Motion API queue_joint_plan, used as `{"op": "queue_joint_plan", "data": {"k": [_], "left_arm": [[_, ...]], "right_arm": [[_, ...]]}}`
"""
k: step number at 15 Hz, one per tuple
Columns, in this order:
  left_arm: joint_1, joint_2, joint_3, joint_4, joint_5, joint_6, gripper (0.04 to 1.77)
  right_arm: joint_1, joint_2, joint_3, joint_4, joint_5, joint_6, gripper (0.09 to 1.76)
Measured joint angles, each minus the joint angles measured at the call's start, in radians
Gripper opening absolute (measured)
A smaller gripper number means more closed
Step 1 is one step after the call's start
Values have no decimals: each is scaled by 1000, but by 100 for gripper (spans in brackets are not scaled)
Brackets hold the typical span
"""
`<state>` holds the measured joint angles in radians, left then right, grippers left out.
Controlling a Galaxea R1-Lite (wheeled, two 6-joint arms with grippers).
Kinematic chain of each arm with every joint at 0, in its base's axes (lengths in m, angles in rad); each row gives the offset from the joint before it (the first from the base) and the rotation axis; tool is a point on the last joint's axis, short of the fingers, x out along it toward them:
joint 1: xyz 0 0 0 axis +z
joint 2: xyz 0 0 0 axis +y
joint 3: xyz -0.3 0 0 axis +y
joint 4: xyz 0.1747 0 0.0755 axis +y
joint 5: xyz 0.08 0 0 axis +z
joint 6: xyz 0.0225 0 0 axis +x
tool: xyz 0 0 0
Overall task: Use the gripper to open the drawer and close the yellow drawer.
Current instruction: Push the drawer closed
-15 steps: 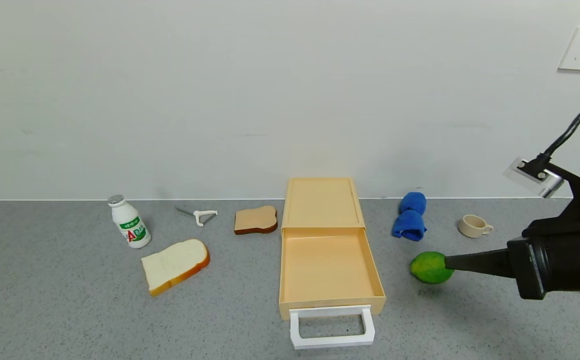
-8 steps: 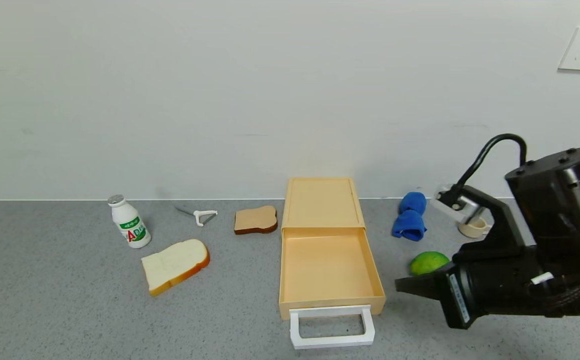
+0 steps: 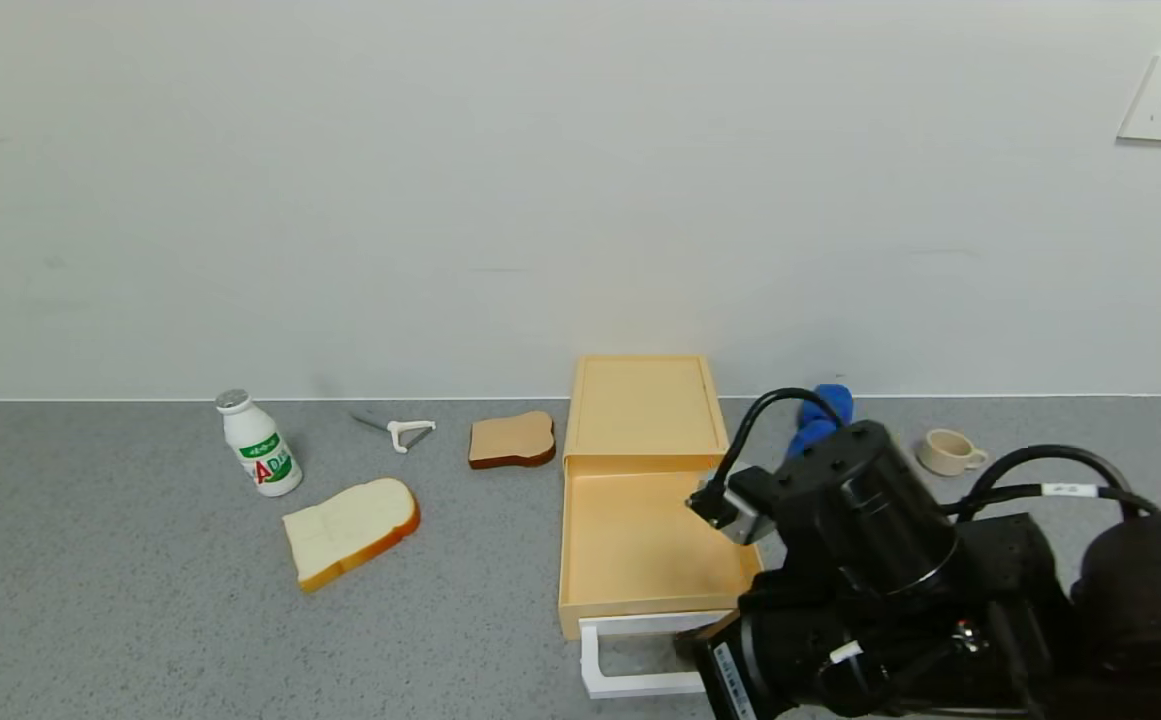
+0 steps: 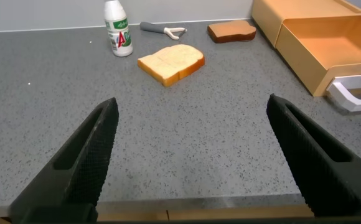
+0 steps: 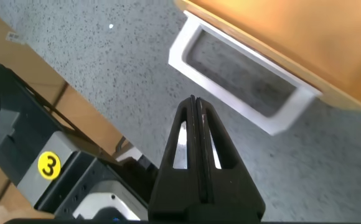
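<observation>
The drawer (image 3: 652, 505) stands open — right gripper (image 5: 193, 112), fingers pressed together, nears its white handle (image 5: 239, 79).

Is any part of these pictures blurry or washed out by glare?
Right wrist view: the open drawer glows overexposed, its edge soft, and the white handle is slightly blurred; the shut right tool is sharper. Left wrist view: evenly lit, with the two dark fingers soft up close. Head view: flat light and faint shadows on the counter.
</observation>
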<state>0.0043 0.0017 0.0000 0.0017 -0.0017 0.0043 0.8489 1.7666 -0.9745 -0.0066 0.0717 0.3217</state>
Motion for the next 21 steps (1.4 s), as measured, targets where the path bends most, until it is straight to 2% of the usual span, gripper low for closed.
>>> {"op": "queue_joint_plan", "data": {"k": [6, 10, 21], "left_arm": [[0, 0, 0, 0, 0, 0, 172], [0, 0, 0, 0, 0, 0, 172], [0, 0, 0, 0, 0, 0, 172]], "right_arm": [[62, 166, -57, -50, -84, 27, 11], [67, 227, -105, -52, -125, 50, 11], [54, 318, -169, -53, -157, 52, 11]]}}
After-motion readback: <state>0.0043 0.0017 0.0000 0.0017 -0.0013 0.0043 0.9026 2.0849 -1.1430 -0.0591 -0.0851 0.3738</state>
